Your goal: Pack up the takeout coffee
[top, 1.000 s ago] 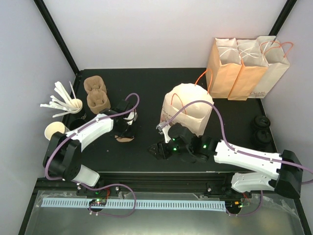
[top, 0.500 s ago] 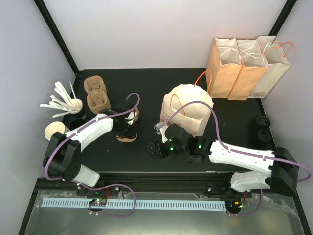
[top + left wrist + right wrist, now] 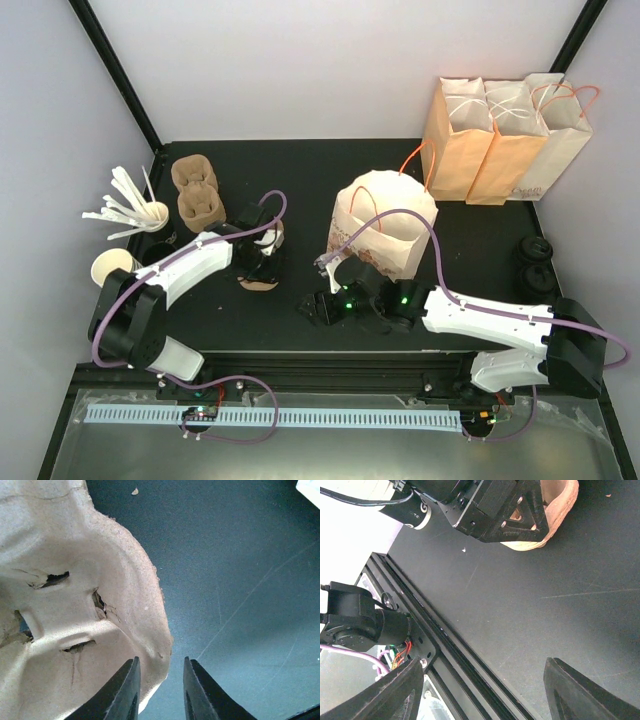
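Two small black lidded cups, the takeout coffee (image 3: 534, 250), stand at the table's right edge, far from both grippers. My left gripper (image 3: 262, 262) (image 3: 161, 661) hovers over a brown pulp cup carrier (image 3: 256, 284) (image 3: 75, 605) lying on the table. Its jaws stand a little apart, with the carrier's rim reaching into the gap from the left finger's side. My right gripper (image 3: 312, 307) (image 3: 482, 667) is open above the bare black table near the front rail, with nothing between its fingers. The carrier (image 3: 555, 515) and the left gripper show in the right wrist view.
An open white paper bag (image 3: 385, 225) with orange handles stands mid-table behind the right arm. Three more bags (image 3: 500, 130) line the back right. More pulp carriers (image 3: 195, 190), a cup of stirrers (image 3: 150, 212) and a white cup (image 3: 112, 265) sit at the left.
The right arm has moved slightly left over the front of the table. The left gripper's jaws have parted slightly over the carrier.
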Tool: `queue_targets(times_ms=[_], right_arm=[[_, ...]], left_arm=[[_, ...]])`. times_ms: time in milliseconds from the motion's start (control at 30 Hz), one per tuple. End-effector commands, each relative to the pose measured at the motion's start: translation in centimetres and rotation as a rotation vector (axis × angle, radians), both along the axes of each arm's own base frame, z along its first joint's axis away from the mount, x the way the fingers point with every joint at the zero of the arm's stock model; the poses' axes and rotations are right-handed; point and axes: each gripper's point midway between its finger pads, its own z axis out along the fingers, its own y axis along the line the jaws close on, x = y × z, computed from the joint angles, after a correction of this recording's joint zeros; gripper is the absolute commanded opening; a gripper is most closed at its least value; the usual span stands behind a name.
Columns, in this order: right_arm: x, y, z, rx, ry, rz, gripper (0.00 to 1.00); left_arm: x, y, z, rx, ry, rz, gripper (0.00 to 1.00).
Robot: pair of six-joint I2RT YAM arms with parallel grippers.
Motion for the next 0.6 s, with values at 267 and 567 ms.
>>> queue_targets(times_ms=[267, 567], right_arm=[[0.38, -0.20, 0.97, 0.021, -0.022, -0.031, 0.69], [0.60, -0.81, 1.01, 0.008, -0.034, -0.048, 0.69]], left_arm=[[0.46, -0.16, -0.24, 0.022, 0.008, -0.019, 0.13], [0.59, 0.40, -0.35, 0.057, 0.008, -0.012, 0.07]])
